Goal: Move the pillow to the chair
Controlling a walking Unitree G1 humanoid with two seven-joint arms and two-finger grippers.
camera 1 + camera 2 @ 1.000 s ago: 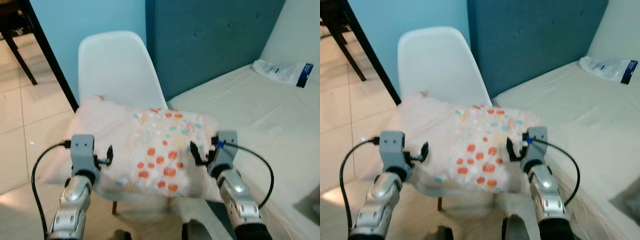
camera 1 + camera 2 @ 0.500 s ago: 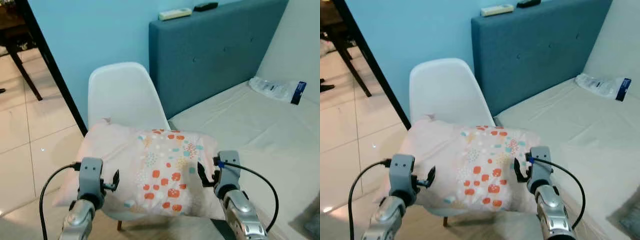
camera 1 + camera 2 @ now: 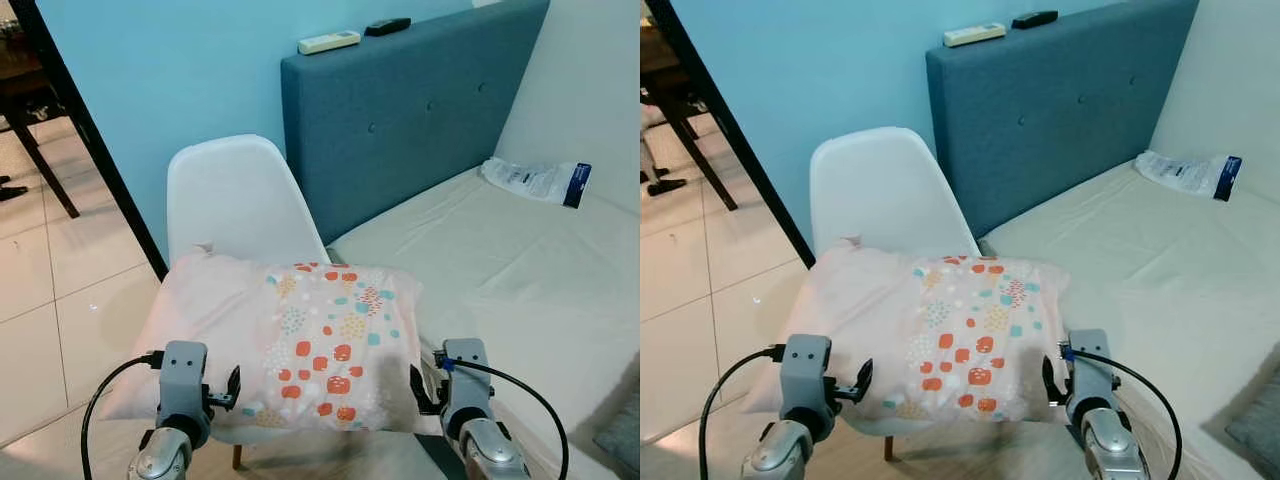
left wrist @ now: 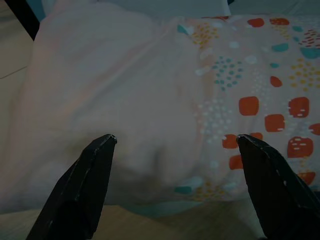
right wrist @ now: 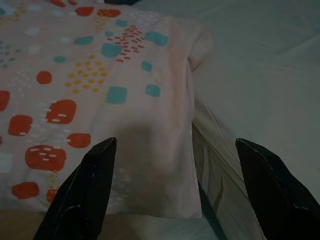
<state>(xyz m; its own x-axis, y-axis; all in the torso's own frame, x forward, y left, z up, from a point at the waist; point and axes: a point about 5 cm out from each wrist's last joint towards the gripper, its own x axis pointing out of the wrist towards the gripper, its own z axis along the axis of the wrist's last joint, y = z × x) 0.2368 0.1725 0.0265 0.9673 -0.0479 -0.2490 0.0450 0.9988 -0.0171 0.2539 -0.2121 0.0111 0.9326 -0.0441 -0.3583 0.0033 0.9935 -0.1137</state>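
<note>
A pink pillow (image 3: 290, 335) with orange and teal spots lies flat across the seat of the white chair (image 3: 235, 195), its right end hanging over toward the bed. My left gripper (image 3: 232, 385) is open just before the pillow's near left edge and does not touch it. My right gripper (image 3: 418, 390) is open at the pillow's near right corner. In the left wrist view the left gripper (image 4: 175, 145) has its fingers spread wide over the pillow (image 4: 125, 100). The right gripper (image 5: 175, 145) is spread the same way in the right wrist view, over the pillow's edge (image 5: 100, 90).
A bed (image 3: 500, 260) with a blue headboard (image 3: 400, 110) adjoins the chair on the right. A plastic package (image 3: 535, 180) lies on it. Two remotes (image 3: 328, 41) rest on the headboard top. A dark table leg (image 3: 90, 140) slants over the tiled floor at left.
The view has lifted and pulled back. Both grippers have drawn back from the pillow's sides toward me. The pillow stays on the chair seat.
</note>
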